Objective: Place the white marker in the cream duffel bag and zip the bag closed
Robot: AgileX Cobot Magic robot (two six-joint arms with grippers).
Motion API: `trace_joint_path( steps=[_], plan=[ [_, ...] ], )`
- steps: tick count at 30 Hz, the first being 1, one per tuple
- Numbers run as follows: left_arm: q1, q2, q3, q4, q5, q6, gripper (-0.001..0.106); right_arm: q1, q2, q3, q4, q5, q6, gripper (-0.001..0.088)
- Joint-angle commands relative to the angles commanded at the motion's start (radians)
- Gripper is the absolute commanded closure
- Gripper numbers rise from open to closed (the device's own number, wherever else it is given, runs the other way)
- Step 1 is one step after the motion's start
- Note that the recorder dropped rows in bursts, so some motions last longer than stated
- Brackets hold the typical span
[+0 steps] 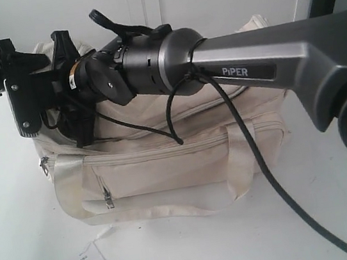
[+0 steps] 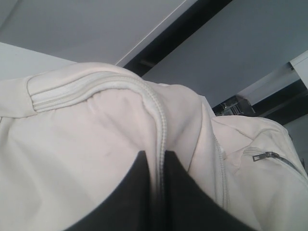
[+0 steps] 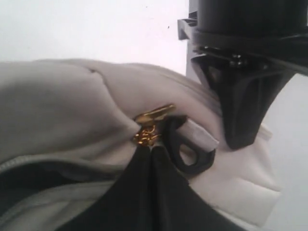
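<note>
Right wrist view only: gold charm [image 3: 153, 120] on cream duffel bag [image 3: 62, 101]; right pincer [image 3: 147, 147] closed tight, close to it. Left pincer [image 2: 156, 166] narrow, clamping bag's zip seam [image 2: 160, 120].

Exterior view: faces the front side of the cream duffel bag [image 1: 166, 170] from slightly above, with the right arm [image 1: 268, 65] close across the lens. Left wrist view: pressed near the fabric, angled up along a zip seam [image 2: 161, 125]. Right wrist view: close on the bag's top at the gold charm [image 3: 151, 122]. All three share the bag.
</note>
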Motion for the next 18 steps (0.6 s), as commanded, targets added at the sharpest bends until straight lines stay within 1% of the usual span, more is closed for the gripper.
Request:
trace_joint_path(
  steps=[2, 3, 4, 5, 9, 11, 12, 14, 18],
  plan=[
    [0.0, 0.0, 0.0, 0.0, 0.0, 0.0, 0.105, -0.005, -0.004, 0.0, 0.004, -0.011, 0.188, 0.0864],
    [0.0, 0.0, 0.0, 0.0, 0.0, 0.0, 0.105, -0.009, -0.004, 0.0, 0.004, -0.015, 0.279, 0.0841],
    [0.0, 0.0, 0.0, 0.0, 0.0, 0.0, 0.105, -0.011, -0.004, 0.0, 0.004, -0.015, 0.34, 0.0797],
    [0.0, 0.0, 0.0, 0.0, 0.0, 0.002, 0.105, -0.013, -0.004, 0.0, 0.004, -0.015, 0.366, 0.0738],
    [0.0, 0.0, 0.0, 0.0, 0.0, 0.002, 0.105, -0.011, 0.0, 0.0, 0.004, -0.032, 0.347, 0.0474],
    [0.0, 0.0, 0.0, 0.0, 0.0, 0.002, 0.105, -0.011, 0.007, 0.0, 0.004, -0.051, 0.342, 0.0397],
    [0.0, 0.0, 0.0, 0.0, 0.0, 0.002, 0.105, -0.011, 0.011, 0.0, 0.004, -0.058, 0.342, 0.0374],
    [0.0, 0.0, 0.0, 0.0, 0.0, -0.005, 0.105, -0.011, 0.023, 0.0, 0.004, -0.088, 0.342, 0.0355],
    [0.0, 0.0, 0.0, 0.0, 0.0, -0.008, 0.105, -0.011, 0.051, -0.002, 0.002, -0.193, 0.342, 0.0353]
  ],
)
